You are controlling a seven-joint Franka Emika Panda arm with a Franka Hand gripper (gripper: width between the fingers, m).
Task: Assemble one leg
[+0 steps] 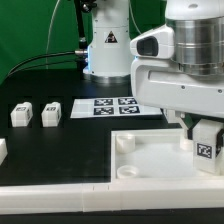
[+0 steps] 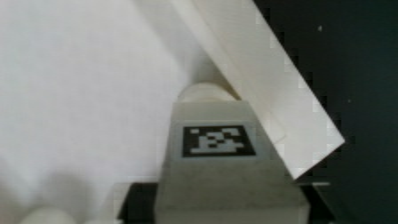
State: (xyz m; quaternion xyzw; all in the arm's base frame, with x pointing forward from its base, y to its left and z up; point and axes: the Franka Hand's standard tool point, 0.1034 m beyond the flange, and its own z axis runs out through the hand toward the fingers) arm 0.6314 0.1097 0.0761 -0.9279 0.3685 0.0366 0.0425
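White plastic leg (image 2: 215, 150) is clamped in the gripper (image 1: 206, 135), standing directly beneath it in a corner socket of the square panel (image 1: 150, 160) on the table (image 1: 60, 150), so pickup is judged done, while screwing it in appears outstanding.

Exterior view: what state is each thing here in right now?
gripper, shut on the held leg.
held leg, upright in the panel's corner socket.
loose legs, resting on the table, untouched.
panel, flat on the table.
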